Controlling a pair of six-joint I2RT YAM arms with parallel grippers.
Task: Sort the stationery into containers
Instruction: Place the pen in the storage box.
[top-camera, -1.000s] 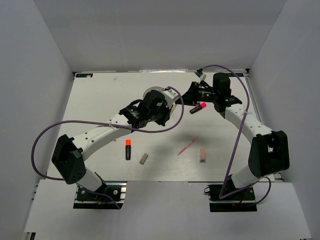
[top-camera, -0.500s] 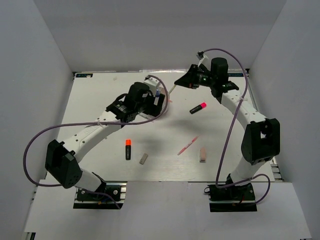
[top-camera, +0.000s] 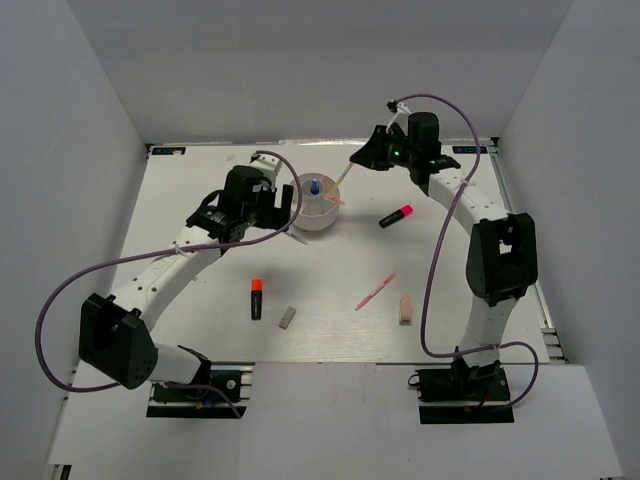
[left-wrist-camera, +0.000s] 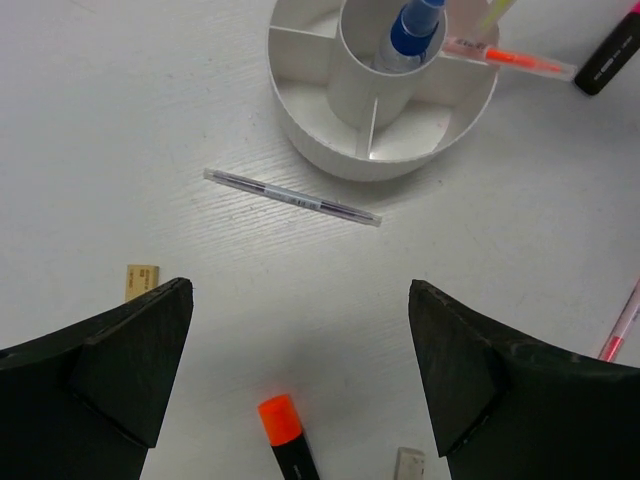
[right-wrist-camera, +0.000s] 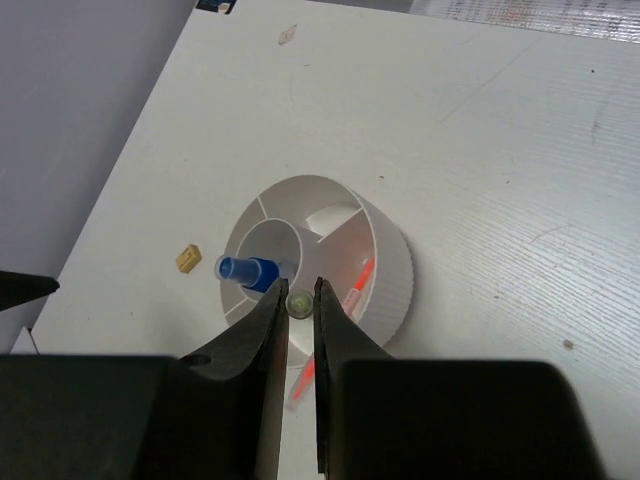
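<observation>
The round white tub (top-camera: 318, 214) stands at mid-table, with a blue-capped bottle (left-wrist-camera: 415, 25) upright in its centre cup and a pink pen (left-wrist-camera: 510, 60) lying across its rim. My right gripper (right-wrist-camera: 298, 290) hovers above the tub (right-wrist-camera: 385, 280), shut on a thin yellow pen (right-wrist-camera: 299, 303) that hangs down towards it. Open and empty, my left gripper (left-wrist-camera: 300, 290) sits just left of the tub, above a grey pen (left-wrist-camera: 292, 197) on the table. An orange-capped highlighter (top-camera: 256, 298), a grey eraser (top-camera: 287, 318), a second pink pen (top-camera: 376, 291), a beige eraser (top-camera: 405, 308) and a pink-capped highlighter (top-camera: 397, 216) lie loose.
A small beige eraser (left-wrist-camera: 142, 280) lies left of the tub. White walls close in the table on three sides. Purple cables loop off both arms.
My left gripper has opened and drawn back left from the tub, leaving the blue-capped bottle in the centre cup. My right gripper has swung towards the far side of the table with the yellow pen.
</observation>
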